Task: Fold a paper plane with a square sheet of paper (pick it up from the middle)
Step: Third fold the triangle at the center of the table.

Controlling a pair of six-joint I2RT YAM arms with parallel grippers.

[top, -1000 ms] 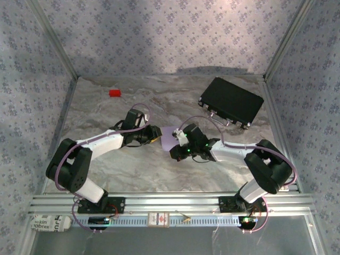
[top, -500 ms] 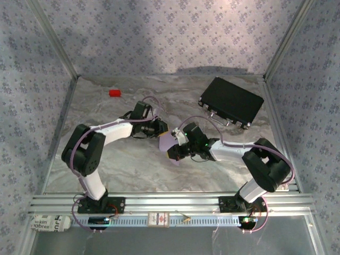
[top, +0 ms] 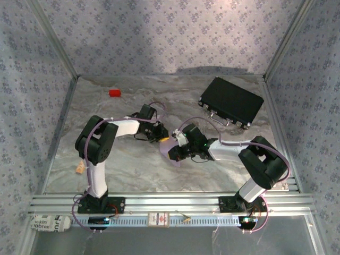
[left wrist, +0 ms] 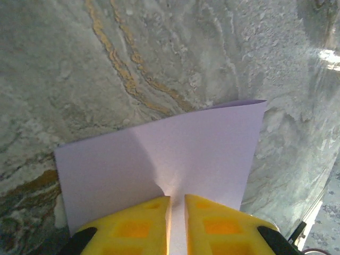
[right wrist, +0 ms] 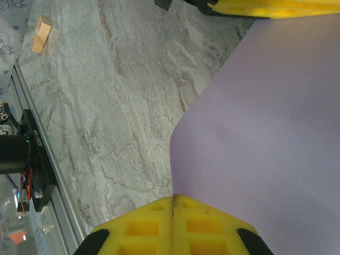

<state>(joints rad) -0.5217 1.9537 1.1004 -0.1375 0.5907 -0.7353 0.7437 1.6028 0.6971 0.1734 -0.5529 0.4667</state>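
Both on it now: the left gripper (left wrist: 177,199) pinches the paper (left wrist: 180,143) well in from its edges, jaws almost together. The right gripper (right wrist: 173,199) is clamped tight on one edge. The paper is held up between them over the middle of the table (top: 133,164).

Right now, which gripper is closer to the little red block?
Left. The left gripper sits right of the red block, toward the near edge; the right gripper lies farther off the same way.

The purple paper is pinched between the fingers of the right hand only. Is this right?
Not only the right hand: the left hand pinches the purple paper too, in from its edges, as the left wrist view shows.
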